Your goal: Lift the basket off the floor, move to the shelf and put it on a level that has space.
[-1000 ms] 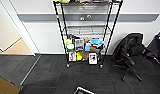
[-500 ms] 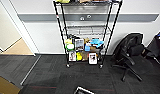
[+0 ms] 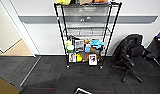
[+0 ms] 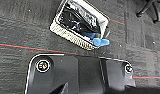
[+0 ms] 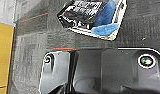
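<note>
The basket (image 3: 82, 90) sits on the dark carpet floor (image 3: 56, 77) at the near edge of the head view, in front of the shelf (image 3: 61, 37). The left wrist view shows the basket's beige woven side (image 4: 69, 35), with dark items and a blue object inside. It also lies close below the right wrist camera, pale rim (image 5: 106, 37) toward it. The shelf's middle level (image 3: 86, 28) looks bare. Its top tier holds a yellow plush toy and boxes, and the two lowest tiers are crowded with colourful items. Both arms hang above the basket without touching it.
A black office chair (image 3: 129, 56) stands right of the shelf. At the left, a doorway opens onto tan wooden flooring (image 3: 17, 48). A brown cardboard box (image 3: 3, 87) is at the near left corner. Thin red lines cross the carpet.
</note>
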Motion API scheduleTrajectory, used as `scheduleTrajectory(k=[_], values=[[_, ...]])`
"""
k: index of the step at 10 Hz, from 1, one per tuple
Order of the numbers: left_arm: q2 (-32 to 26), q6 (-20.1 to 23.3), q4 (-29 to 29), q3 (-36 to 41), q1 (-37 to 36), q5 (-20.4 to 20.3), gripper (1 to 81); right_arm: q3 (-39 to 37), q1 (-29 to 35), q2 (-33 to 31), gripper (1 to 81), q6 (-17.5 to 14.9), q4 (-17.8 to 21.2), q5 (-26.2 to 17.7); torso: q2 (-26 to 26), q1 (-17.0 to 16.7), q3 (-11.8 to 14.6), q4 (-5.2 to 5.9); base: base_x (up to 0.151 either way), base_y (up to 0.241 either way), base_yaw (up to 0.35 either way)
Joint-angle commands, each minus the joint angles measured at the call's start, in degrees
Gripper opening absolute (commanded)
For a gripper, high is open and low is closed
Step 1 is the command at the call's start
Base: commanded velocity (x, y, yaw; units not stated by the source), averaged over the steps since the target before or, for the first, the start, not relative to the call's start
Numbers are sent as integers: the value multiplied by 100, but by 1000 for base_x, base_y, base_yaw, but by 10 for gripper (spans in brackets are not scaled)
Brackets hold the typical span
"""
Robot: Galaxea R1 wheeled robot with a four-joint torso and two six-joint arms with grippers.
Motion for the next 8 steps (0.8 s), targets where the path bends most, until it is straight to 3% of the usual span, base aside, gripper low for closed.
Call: scheduleTrajectory(k=[1,4,7,8], values=[[-100,-77,-149,69,-336,310,811,64,234,-84,811,4,-6,-208,-549,354,0,0,0,0,0],[-249,-104,-395,348,-327,643,811,126,146,-49,811,4,38,-208,-1141,723,0,0,0,0,0],[-399,-104,-580,675,-196,714,811,135,-38,-31,811,13,38,-208,-1729,1095,2,0,0,0,0],[-399,-104,-580,675,-134,714,811,126,-65,-31,811,13,38,-208,-1928,1217,-531,0,0,0,0]])
